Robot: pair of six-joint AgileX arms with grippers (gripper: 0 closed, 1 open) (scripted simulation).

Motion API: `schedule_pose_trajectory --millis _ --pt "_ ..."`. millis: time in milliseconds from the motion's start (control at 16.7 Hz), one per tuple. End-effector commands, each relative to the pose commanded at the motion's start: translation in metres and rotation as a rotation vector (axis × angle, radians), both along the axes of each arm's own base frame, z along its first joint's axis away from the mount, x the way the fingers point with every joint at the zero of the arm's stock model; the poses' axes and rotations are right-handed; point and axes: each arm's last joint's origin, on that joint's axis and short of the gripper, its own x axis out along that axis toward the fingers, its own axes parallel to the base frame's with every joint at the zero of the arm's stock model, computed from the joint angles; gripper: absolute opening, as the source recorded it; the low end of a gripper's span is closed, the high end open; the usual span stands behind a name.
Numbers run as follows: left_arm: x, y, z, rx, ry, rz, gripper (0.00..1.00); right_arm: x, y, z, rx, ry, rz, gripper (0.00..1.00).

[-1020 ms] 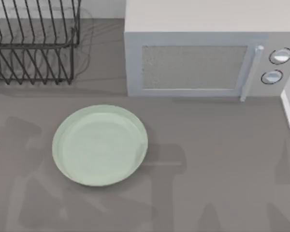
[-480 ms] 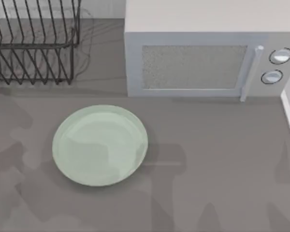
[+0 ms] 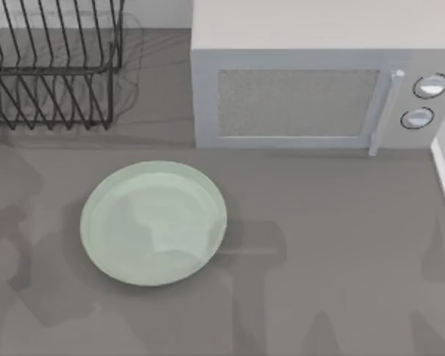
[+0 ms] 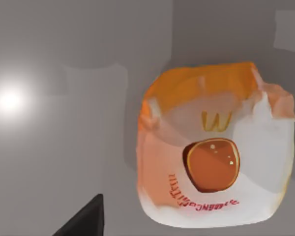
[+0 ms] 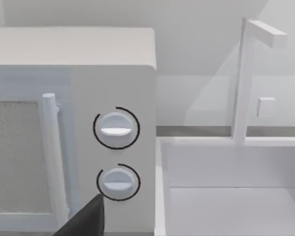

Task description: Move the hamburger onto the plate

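The hamburger (image 4: pixel 214 147) lies on the grey table close under my left wrist camera; it is orange and white with a yellow M, red lettering and a round brown patch. A dark tip of my left gripper (image 4: pixel 83 221) juts in beside it, apart from it. The pale mint-green plate (image 3: pixel 96 200) rests left of the table's centre in the top view, with nothing on it and arm shadows across it. A dark tip of my right gripper (image 5: pixel 86 219) hangs in front of the microwave's knobs.
A white microwave (image 3: pixel 304 74) stands at the back, its two knobs (image 5: pixel 116 129) at its right end. A black wire dish rack (image 3: pixel 52 67) fills the back left corner. A white sink basin (image 5: pixel 226 196) with a faucet sits right of the microwave.
The dark part of my left arm at the top view's left edge has gone out of the picture. Arm shadows have slid across the plate and the table's left side.
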Motion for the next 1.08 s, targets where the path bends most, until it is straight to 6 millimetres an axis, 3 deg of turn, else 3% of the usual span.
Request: schedule_pose_trajectory --millis 240,720,1020,1080 --pt "0.000 -0.001 -0.005 0.000 0.002 -0.002 1.00 0.000 0.000 0.000 0.000 0.000 0.000 1.00" --pt "0.000 0.000 -0.077 0.001 -0.003 0.000 1.00 0.000 0.000 0.000 0.000 0.000 0.000 1.00" --pt "0.000 0.000 -0.080 0.000 0.000 0.000 1.00 0.000 0.000 0.000 0.000 0.000 0.000 1.00" --pt "0.000 0.000 -0.080 0.000 0.000 0.000 0.92 0.000 0.000 0.000 0.000 0.000 0.000 1.00"
